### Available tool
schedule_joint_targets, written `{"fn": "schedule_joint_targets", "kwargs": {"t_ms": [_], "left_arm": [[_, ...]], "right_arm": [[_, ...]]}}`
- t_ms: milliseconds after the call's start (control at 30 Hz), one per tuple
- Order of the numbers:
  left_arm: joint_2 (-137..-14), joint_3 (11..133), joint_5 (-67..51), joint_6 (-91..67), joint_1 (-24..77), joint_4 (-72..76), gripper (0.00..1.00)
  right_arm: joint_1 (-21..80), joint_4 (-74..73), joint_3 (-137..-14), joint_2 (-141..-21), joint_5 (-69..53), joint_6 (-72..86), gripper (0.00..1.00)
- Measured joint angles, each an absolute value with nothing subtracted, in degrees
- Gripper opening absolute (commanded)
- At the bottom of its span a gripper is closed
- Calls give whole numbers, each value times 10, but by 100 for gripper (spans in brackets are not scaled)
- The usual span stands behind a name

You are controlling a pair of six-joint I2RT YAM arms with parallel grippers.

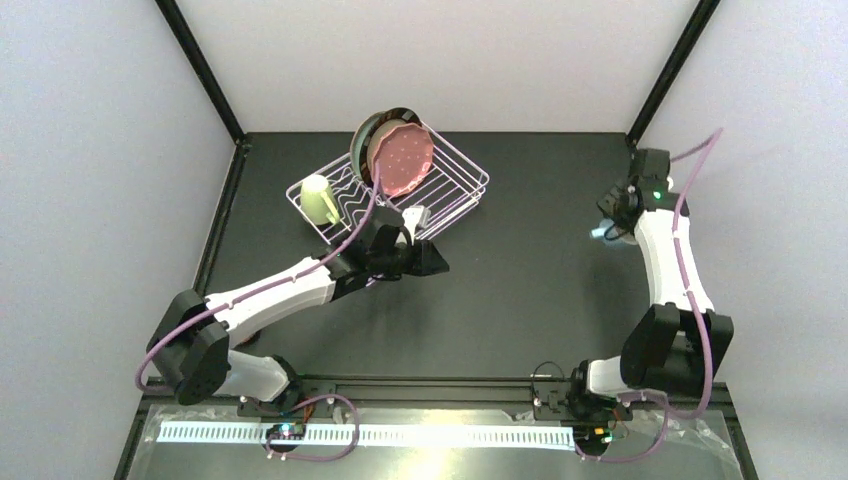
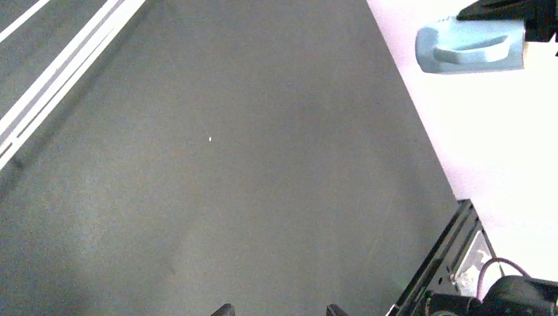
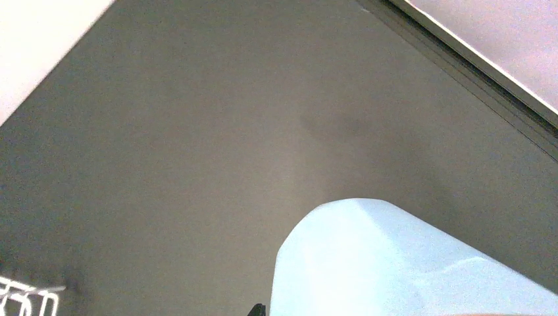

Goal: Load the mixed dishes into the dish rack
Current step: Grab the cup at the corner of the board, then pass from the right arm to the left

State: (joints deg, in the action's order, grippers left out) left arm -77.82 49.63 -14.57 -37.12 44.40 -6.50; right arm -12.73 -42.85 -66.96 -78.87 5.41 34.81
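Pinched only narrowly by the right hand [image 1: 610, 222], well right of the dish rack [image 1: 470, 185], the light blue mug [image 3: 408, 263] could slip, while the left hand [image 2: 279, 311] gapes empty.

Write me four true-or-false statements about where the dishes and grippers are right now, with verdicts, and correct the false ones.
1. The pink speckled plate stands on edge in the dish rack. True.
2. The pale green mug sits on the bare table outside the rack. False: it is inside the rack, at its left end.
3. The right gripper holds the light blue mug. True.
4. The left gripper is clamped on a plate. False: its jaws stand apart with nothing between them, and it is beside the rack's near edge.
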Motion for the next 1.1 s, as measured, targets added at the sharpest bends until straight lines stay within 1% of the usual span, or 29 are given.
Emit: {"fn": "schedule_joint_targets", "kwargs": {"t_ms": [200, 400, 500, 600, 833, 967, 1100], "left_arm": [[-778, 530, -132, -405, 444, -73, 82], [-777, 535, -128, -464, 444, -55, 85], [-777, 534, -128, -504, 444, -24, 87], [-777, 529, -128, -548, 444, 23, 88], [-788, 506, -125, -643, 455, 125, 91], [-797, 499, -118, -689, 461, 171, 92], [-800, 493, -109, -723, 463, 208, 95]], "right_arm": [[-38, -422, -739, -828, 53, 315, 0], [38, -412, -748, -834, 28, 286, 0], [72, -401, -755, -834, 3, 273, 0], [101, -384, -765, -833, -26, 264, 0], [130, -338, -760, -805, -115, 277, 0], [130, -292, -736, -762, -171, 312, 0], [130, -232, -698, -726, -222, 362, 0]]}}
